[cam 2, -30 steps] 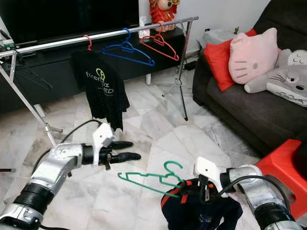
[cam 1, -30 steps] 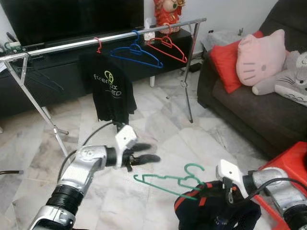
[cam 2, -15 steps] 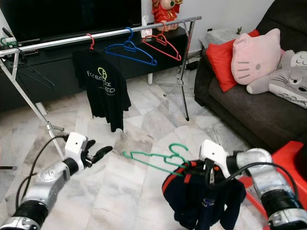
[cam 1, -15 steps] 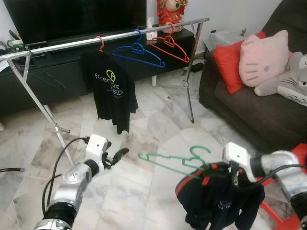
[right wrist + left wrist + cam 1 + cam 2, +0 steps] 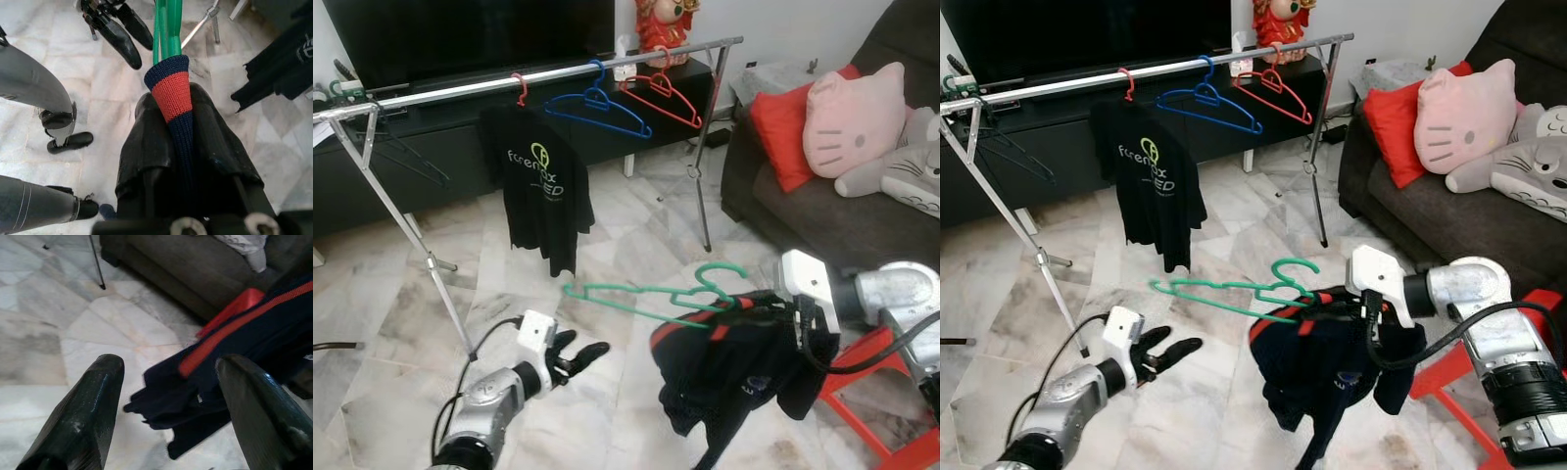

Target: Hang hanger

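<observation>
one green hanger (image 5: pixel 1234 291) juts level from the right gripper (image 5: pixel 168 142), whose jaws are clamped on it through the navy-and-red garment (image 5: pixel 1332 367) draped over its near half, so that end is hidden. it sits above the marble floor (image 5: pixel 1234 235), well short of the clothes rail (image 5: pixel 1136 73) carrying a black t-shirt (image 5: pixel 1148 181), blue hanger (image 5: pixel 1209 103) and red hanger (image 5: pixel 1273 88). the left gripper (image 5: pixel 168 396) hangs low, jaws spread wide, holding nothing.
</observation>
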Tool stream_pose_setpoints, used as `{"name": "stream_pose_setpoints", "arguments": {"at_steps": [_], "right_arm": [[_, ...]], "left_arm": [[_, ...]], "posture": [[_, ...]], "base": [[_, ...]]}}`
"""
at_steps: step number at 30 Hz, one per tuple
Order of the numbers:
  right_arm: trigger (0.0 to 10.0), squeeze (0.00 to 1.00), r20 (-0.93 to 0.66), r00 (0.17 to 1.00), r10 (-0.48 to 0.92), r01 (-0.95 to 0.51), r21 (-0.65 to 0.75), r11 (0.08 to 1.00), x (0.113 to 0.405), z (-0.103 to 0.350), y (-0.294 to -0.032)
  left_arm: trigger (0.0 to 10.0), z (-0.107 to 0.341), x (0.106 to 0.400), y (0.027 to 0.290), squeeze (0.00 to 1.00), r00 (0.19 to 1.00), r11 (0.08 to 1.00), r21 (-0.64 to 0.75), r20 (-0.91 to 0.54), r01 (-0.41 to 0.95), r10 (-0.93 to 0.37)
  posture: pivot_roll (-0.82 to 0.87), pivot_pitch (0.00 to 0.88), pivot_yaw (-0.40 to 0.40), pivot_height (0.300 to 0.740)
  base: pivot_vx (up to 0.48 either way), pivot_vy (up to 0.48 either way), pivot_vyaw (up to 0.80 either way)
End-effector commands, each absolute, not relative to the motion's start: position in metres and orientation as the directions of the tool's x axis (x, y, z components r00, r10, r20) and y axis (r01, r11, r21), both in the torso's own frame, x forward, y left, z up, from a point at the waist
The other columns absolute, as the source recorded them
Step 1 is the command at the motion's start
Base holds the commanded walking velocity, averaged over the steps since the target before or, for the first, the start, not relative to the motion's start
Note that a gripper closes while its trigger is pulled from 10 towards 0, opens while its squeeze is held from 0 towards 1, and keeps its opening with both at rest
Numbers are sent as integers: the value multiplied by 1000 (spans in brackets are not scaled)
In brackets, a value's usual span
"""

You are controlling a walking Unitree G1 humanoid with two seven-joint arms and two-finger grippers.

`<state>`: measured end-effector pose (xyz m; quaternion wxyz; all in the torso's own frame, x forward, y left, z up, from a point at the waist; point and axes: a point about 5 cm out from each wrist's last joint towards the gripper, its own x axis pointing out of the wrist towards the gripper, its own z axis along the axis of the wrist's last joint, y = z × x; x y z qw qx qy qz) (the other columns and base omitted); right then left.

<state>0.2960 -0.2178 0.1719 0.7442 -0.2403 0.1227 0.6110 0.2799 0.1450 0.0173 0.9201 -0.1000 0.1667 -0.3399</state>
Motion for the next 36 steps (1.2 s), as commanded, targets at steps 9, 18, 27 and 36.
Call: {"name": "stream_pose_setpoints", "arguments": {"at_steps": [9,18,27,36], "right_arm": [[0,0,-426,179,887,-962,-267,66,294,207,-208],[0,0,-432,161,887,-963,-267,45,293,210,-201],[0,0,-419,143,896,-960,-280,22,293,216,-193],[0,0,-426,118,897,-961,-278,-6,289,219,-192]], "left_arm": [[10000,19,279,128,0,653,671,-319,-178,669,-736],[10000,16,271,120,0,533,557,-354,-172,751,-828],[10000,19,273,114,0,489,522,-302,-181,798,-853],[10000,25,285,115,0,618,640,-227,-167,734,-768]], "posture": [[-194,0,-36,740],[-207,0,-42,740],[-213,0,-45,740],[-224,0,-47,740]], "base": [[0,0,0],[0,0,0],[0,0,0],[0,0,0]]}}
